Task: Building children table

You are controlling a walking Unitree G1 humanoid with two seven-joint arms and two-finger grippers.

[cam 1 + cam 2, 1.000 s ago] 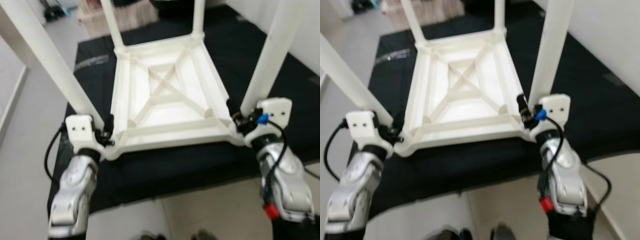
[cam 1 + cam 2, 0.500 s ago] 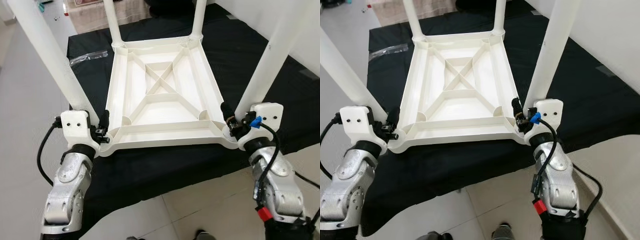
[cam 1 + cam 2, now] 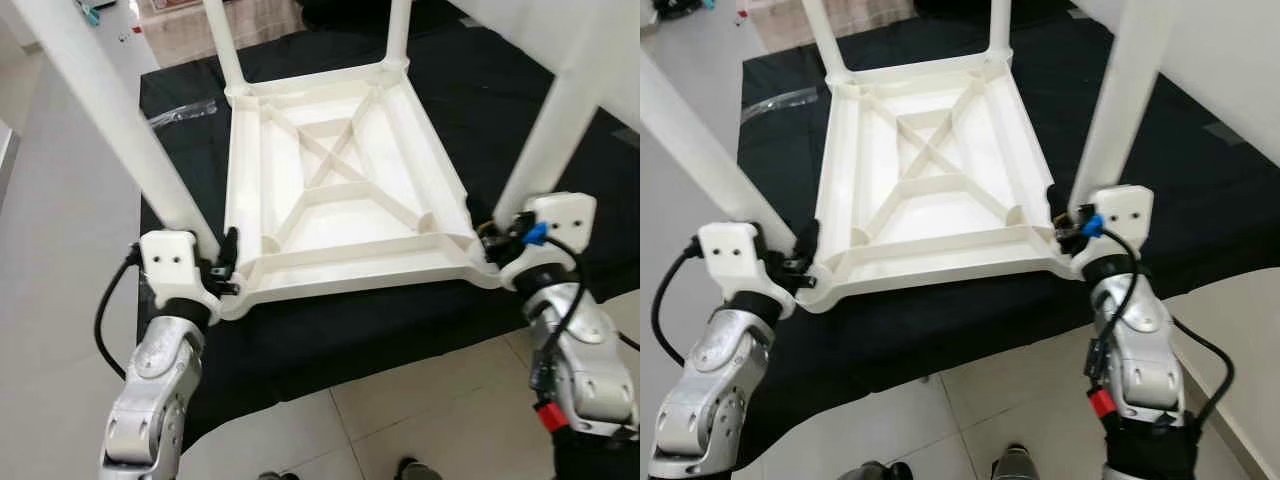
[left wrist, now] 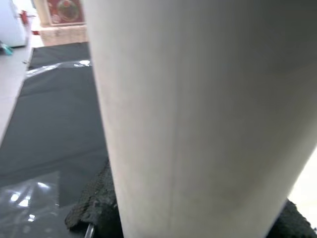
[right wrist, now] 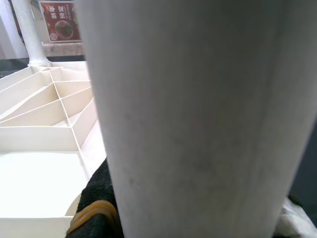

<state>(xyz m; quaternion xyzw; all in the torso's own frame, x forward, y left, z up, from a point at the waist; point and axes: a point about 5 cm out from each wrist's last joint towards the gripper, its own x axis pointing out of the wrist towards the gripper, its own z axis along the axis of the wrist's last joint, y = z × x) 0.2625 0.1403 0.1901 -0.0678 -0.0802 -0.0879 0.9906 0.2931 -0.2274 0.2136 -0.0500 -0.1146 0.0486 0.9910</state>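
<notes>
A white plastic children's table (image 3: 340, 190) lies upside down on a black mat (image 3: 500, 90), its four legs pointing up. My left gripper (image 3: 222, 268) is at the near-left corner, closed around the base of the near-left leg (image 3: 110, 110). My right gripper (image 3: 492, 235) grips the base of the near-right leg (image 3: 565, 110) at the other near corner. Each wrist view has its leg pressed close in front: the left-hand leg (image 4: 198, 119) and the right-hand leg (image 5: 198, 119), with the ribbed underside (image 5: 39, 144) beside it.
The two far legs (image 3: 222, 40) (image 3: 398, 30) rise at the back of the table. A clear plastic bag (image 3: 175, 115) lies on the mat at the far left. Pale tiled floor (image 3: 60, 250) runs along the left and in front of the mat's near edge.
The near end of the table has shifted slightly to the right, and both grippers have moved with it. Both grippers keep their hold at the same near corners of the table.
</notes>
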